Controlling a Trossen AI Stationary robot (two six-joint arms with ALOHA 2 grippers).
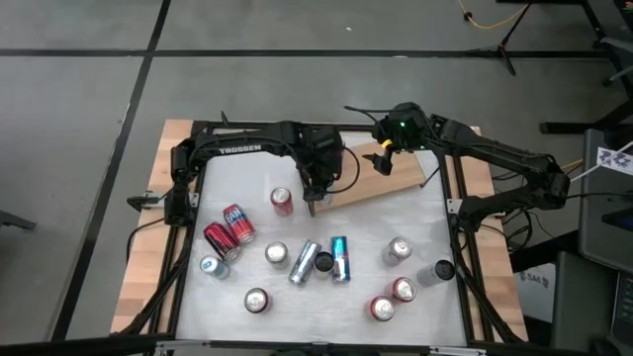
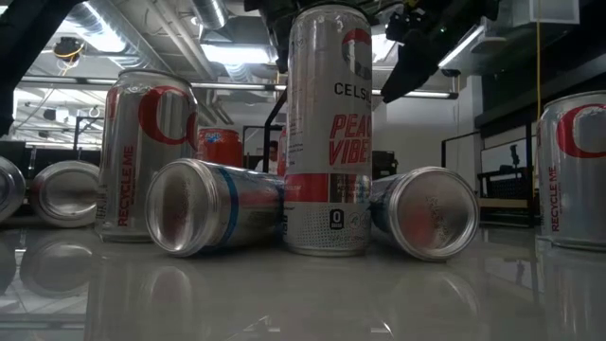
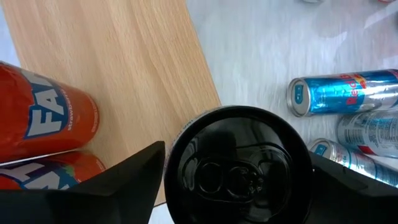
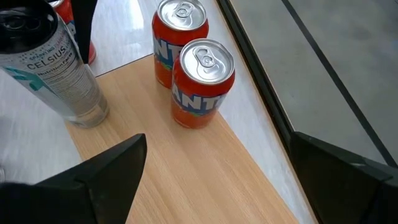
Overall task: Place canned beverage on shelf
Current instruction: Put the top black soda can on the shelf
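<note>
The shelf is a light wood-grain board lying aslant at the table's far middle. A tall silver Celsius can with a black top stands upright with its base on the shelf's left end. My left gripper is above it, pointing steeply down and open. Its fingers stand close on either side of the can's top. Two orange Fanta cans stand upright on the shelf farther along. My right gripper hangs open above the shelf's right part, holding nothing. My left gripper's fingers flank the Celsius can's upper part from above, pointing down. Whether they touch its sides I cannot tell. The can stands upright on its own base at the shelf's left end.
Several cans stand or lie on the white table nearer the front: a red one beside my left gripper, two red ones at the left, silver and blue ones lying in the middle, more at the right. Dark frame rails edge the table.
</note>
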